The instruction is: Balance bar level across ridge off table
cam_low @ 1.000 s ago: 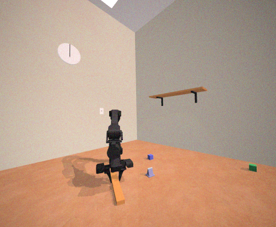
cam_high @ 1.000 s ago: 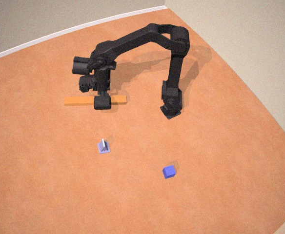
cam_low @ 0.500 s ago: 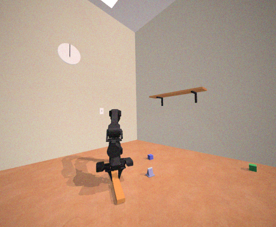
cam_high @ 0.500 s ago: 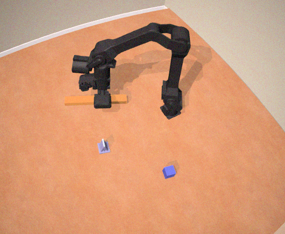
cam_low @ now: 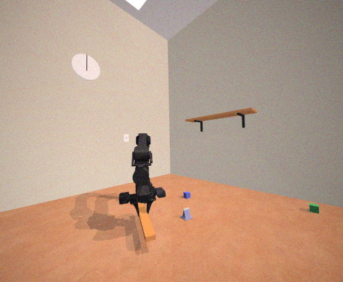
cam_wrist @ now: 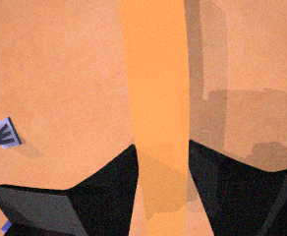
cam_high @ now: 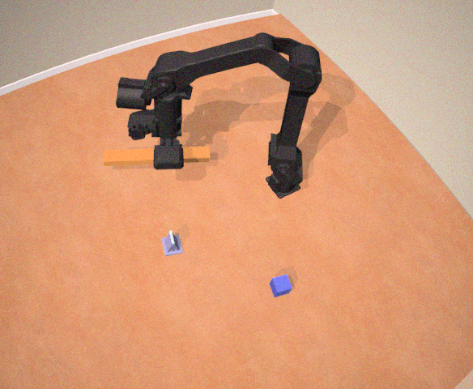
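Observation:
The long orange bar is between the fingers of my gripper, which is shut on it. The bar hangs a little above the table, with its shadow apart from it. In the top view, more of the bar sticks out left of the gripper than right. The pale lilac ridge stands upright on its square base, apart from the bar, with nothing on its top edge. It lies at the left edge of the wrist view.
A blue cube stands on the table, to the right of and below the ridge in the top view. A green block is far right in the exterior view. A shelf is on the wall.

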`<state>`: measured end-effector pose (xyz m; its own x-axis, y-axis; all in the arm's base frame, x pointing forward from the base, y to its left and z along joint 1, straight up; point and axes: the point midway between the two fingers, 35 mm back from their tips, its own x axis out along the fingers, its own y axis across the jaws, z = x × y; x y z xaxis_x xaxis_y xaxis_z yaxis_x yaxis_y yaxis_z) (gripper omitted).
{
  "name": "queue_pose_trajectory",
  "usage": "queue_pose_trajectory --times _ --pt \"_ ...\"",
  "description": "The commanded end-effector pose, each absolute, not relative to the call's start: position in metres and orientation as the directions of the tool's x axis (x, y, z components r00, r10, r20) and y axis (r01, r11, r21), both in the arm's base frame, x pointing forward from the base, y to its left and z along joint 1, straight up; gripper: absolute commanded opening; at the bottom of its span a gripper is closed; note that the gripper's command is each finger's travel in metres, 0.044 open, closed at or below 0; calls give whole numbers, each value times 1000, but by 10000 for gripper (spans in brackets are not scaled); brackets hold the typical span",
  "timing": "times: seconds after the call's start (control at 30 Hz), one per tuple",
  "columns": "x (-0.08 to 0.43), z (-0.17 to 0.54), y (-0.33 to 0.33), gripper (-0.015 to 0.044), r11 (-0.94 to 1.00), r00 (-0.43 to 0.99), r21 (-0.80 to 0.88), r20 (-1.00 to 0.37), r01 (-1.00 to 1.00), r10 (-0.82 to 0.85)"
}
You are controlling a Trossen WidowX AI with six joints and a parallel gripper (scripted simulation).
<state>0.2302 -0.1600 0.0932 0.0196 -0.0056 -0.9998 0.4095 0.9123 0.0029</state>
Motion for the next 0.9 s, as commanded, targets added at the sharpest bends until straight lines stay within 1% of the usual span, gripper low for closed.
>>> queue_pose_trajectory --times 0.0,0.47,0.87 --pt "230 104 -161 0 911 22 -3 -1000 413 -13" --pt "227 138 -158 0 910 20 -4 -1000 415 -14" --pt "251 139 -122 0 924 23 -1 -1000 383 -11"
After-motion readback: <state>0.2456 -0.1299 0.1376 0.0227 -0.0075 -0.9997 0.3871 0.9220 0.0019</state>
